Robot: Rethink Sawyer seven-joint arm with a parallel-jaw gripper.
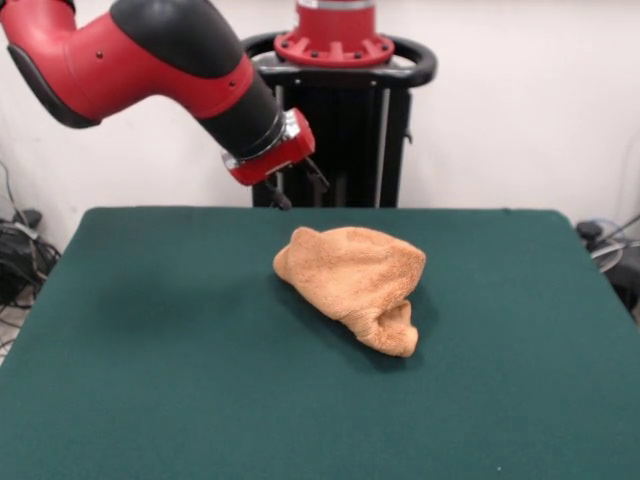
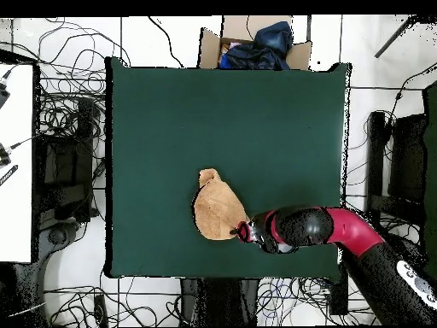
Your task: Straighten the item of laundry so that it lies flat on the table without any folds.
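Note:
The item of laundry [image 1: 350, 283] is an orange-tan towel lying crumpled in a lump near the middle of the green table [image 1: 150, 350], with a folded tip pointing toward the front right. From above, the towel [image 2: 217, 207] shows as a rounded heap with a small knob at one end. My gripper [image 1: 303, 195] hangs in the air above the table's far side, behind and left of the towel, open with nothing between its thin dark fingers. In the overhead view the gripper [image 2: 236, 231] sits at the towel's edge nearest the arm.
The green table [image 2: 171, 111] stretches wide on all sides of the towel. A cardboard box [image 2: 256, 47] with dark blue cloth stands beyond one table edge. Cables cover the floor around, and a white bench [image 2: 15, 162] stands at the left.

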